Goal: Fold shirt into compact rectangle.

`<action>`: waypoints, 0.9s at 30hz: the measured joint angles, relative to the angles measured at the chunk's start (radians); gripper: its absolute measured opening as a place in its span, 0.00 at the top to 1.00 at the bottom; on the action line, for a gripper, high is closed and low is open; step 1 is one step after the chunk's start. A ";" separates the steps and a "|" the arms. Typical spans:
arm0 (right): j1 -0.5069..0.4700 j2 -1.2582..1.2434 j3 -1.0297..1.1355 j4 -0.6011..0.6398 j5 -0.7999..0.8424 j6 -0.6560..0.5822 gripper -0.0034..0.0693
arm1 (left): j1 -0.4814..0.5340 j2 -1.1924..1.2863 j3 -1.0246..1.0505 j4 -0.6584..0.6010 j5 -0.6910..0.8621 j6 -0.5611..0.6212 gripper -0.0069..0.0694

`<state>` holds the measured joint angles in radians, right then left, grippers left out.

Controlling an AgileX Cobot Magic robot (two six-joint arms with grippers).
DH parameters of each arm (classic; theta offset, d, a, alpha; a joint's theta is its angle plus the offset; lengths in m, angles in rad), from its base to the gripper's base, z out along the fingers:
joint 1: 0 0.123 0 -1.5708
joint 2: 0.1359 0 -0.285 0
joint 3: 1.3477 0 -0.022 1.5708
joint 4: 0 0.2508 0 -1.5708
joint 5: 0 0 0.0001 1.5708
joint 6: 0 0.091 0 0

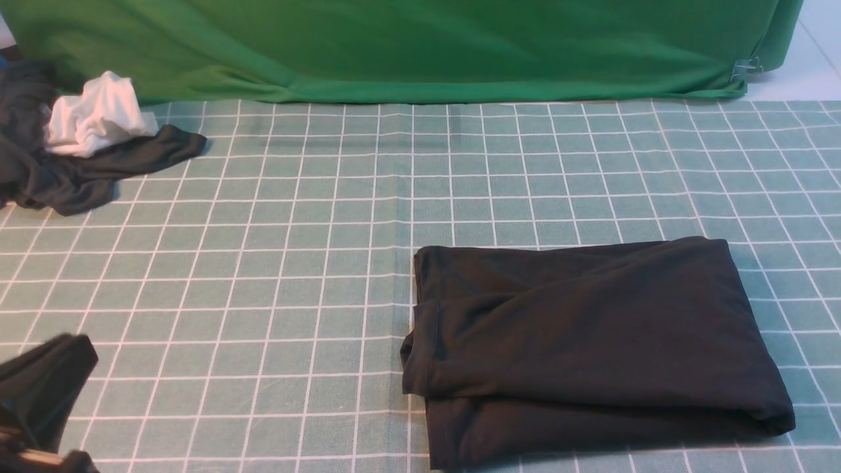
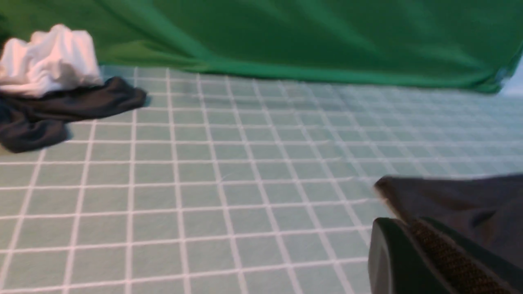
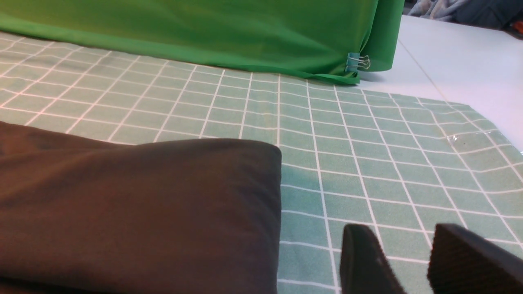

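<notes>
The shirt (image 1: 591, 348) lies folded into a rough rectangle on the checked tablecloth (image 1: 295, 263), just beside the right gripper (image 3: 408, 261), whose jaws stand parted around nothing. The left gripper (image 1: 39, 394), fully closed and empty, sits well apart from it, with a dark grey garment (image 1: 72, 177) and white cloth (image 1: 98, 118) far beyond

Looks like a lab or test bench, not a home — green backdrop (image 1: 407, 46) clipped taut with a binder clip (image 3: 354, 62), checked mat (image 1: 263, 263) laid over a plain white table (image 3: 461, 61), spare clothes (image 1: 66, 157) heaped at the far left corner — a staged set-up for robot trials.
</notes>
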<state>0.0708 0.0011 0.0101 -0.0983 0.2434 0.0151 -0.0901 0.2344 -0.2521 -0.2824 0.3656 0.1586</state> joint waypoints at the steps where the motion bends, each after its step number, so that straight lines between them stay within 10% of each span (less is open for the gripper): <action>1: 0.000 0.000 0.000 0.000 0.000 0.000 0.63 | 0.000 0.000 0.016 0.040 -0.003 -0.003 0.89; 15: 0.000 0.000 0.000 0.000 0.000 0.000 0.62 | 0.003 -0.154 0.185 0.293 -0.154 -0.217 0.89; 27: 0.000 0.000 0.000 0.000 0.000 0.000 0.62 | 0.172 -0.234 0.256 0.270 -0.141 -0.233 0.89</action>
<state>0.0708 0.0011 0.0103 -0.0983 0.2434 0.0151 0.0818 0.0000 0.0038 -0.0126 0.2244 -0.0745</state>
